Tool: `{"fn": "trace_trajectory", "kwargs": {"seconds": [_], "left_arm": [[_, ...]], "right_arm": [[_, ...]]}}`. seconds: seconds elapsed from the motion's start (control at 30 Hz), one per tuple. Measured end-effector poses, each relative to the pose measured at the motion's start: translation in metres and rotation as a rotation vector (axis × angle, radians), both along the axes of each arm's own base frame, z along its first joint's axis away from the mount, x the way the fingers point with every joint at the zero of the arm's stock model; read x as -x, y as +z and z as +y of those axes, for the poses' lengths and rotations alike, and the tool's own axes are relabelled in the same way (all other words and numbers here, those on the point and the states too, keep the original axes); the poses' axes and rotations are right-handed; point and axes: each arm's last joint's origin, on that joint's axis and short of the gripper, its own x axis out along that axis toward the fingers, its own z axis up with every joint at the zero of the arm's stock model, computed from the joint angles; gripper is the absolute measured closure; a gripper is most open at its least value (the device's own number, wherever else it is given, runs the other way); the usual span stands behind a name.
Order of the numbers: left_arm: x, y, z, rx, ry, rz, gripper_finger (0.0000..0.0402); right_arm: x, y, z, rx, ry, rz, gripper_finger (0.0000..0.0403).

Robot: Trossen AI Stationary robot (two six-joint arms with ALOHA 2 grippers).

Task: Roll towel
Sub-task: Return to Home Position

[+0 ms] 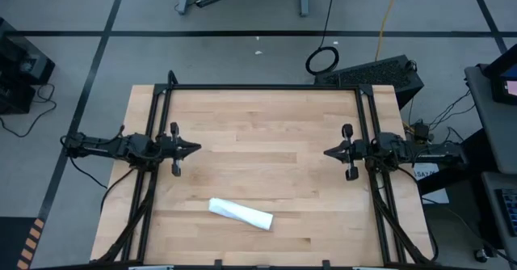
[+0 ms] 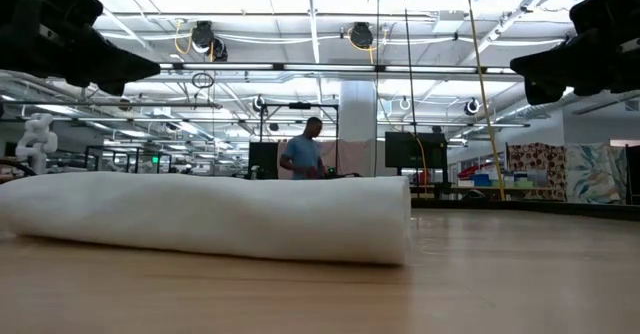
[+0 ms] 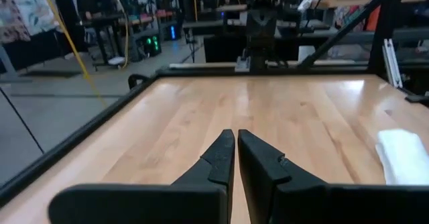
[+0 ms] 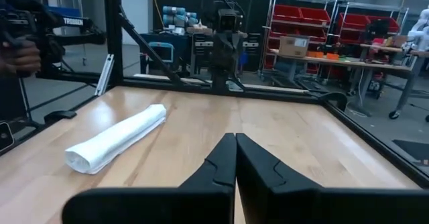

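Note:
The white towel [image 1: 241, 213] lies rolled into a long tube on the wooden table [image 1: 266, 124], near the front edge and a little left of the middle; the low view shows it close up [image 2: 210, 217], the right wrist view shows its spiral end [image 4: 114, 143]. My left gripper [image 1: 197, 149] hovers shut and level above the table's left side, pointing toward the middle. My right gripper [image 1: 327, 152] hovers shut and level at the right side, facing it. Both stand well clear of the towel.
A black frame [image 1: 266, 87] borders the table's far edge and both sides. Bare wood lies between the two grippers. A person [image 2: 303, 154] stands in the room far behind the table, among benches and shelves.

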Motion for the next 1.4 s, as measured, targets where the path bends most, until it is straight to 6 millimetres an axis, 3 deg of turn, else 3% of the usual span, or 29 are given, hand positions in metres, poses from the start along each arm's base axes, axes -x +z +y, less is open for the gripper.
{"fn": "trace_trajectory", "kwargs": {"seconds": [0.47,0.63,1.4], "left_arm": [[-0.005,-0.003,-0.003,0.007,-0.094,-0.120,0.0373],[-0.004,0.005,-0.002,-0.057,-0.090,-0.197,0.0385],[-0.005,-0.007,0.015,0.006,-0.042,-0.090,0.0400]], "right_arm": [[0.000,0.000,0.000,-0.002,0.003,-0.001,0.0403],[0.000,0.000,0.000,-0.002,0.003,-0.001,0.0403],[0.000,0.000,0.000,-0.002,0.003,-0.001,0.0403]]}}
